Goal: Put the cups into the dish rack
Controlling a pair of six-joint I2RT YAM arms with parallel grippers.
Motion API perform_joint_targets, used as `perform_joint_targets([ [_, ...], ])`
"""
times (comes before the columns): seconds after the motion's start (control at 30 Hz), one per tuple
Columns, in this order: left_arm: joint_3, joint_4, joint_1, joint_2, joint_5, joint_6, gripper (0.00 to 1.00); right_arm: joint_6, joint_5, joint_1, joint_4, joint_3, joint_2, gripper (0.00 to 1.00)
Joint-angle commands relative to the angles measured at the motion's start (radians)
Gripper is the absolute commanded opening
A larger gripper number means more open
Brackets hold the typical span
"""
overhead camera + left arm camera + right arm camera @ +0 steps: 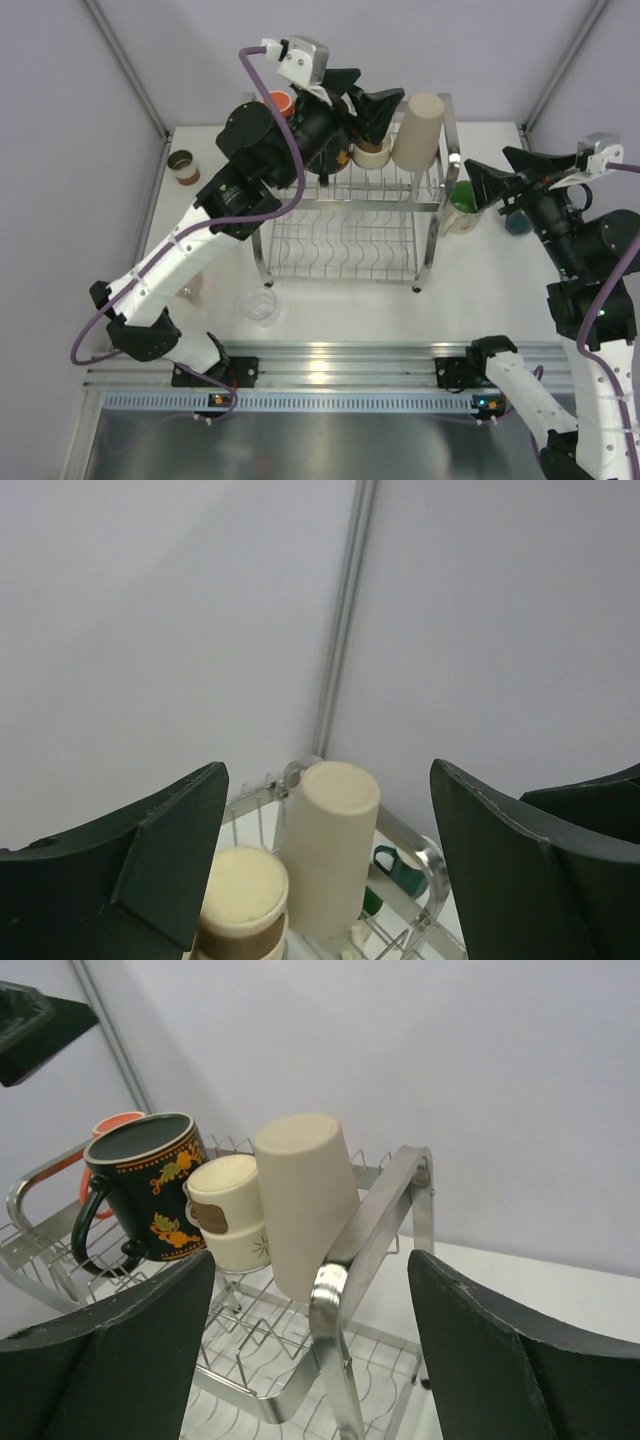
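Bolted at the near edge of the table (480, 280), two arms reach toward the far side, where the rack (345, 250) stands near the middle. A brown cup (182, 167) sits upright by the far left edge, well apart from the rack, and a clear cup (260, 305) stands just off the rack's near left post. On the top tier, left to right, are an orange cup (280, 100), a black mug (140, 1185) with its mouth up, a paper cup (232, 1210) turned upside down, and a beige cup (420, 130), also inverted and leaning at the right-hand post. The left gripper (362, 95) hangs over these cups with its jaws wide apart and nothing between them. A green cup (462, 208) stands on the table just beside the rack's right end. The right gripper (488, 162) hovers above it, jaws likewise spread and empty. A teal cup (517, 222) sits farther right, partly hidden by that arm.
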Motion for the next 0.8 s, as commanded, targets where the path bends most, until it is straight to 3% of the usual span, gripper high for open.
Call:
perform_joint_targets([
  [0.0, 0.011, -0.140, 0.003, -0.108, -0.135, 0.027, 0.87, 0.021, 0.057, 0.017, -0.050, 0.044, -0.008, 0.79],
  [0.1, -0.019, -0.217, 0.001, -0.201, -0.244, 0.062, 0.86, 0.026, 0.066, 0.015, -0.061, 0.044, -0.019, 0.79],
  [0.27, -0.128, -0.219, 0.001, -0.382, -0.618, 0.160, 0.86, 0.049, 0.057, 0.017, -0.059, 0.041, -0.036, 0.78],
  [0.37, -0.156, -0.207, 0.001, -0.457, -0.743, 0.191, 0.86, 0.060, 0.045, 0.017, -0.056, 0.038, -0.034, 0.79],
  [0.6, -0.229, -0.216, 0.001, -0.484, -1.091, 0.246, 0.84, 0.092, 0.005, 0.017, -0.033, 0.003, -0.037, 0.78],
  [0.77, -0.242, -0.185, 0.010, -0.439, -1.197, 0.286, 0.79, 0.067, 0.000, 0.017, -0.057, 0.003, -0.034, 0.78],
])
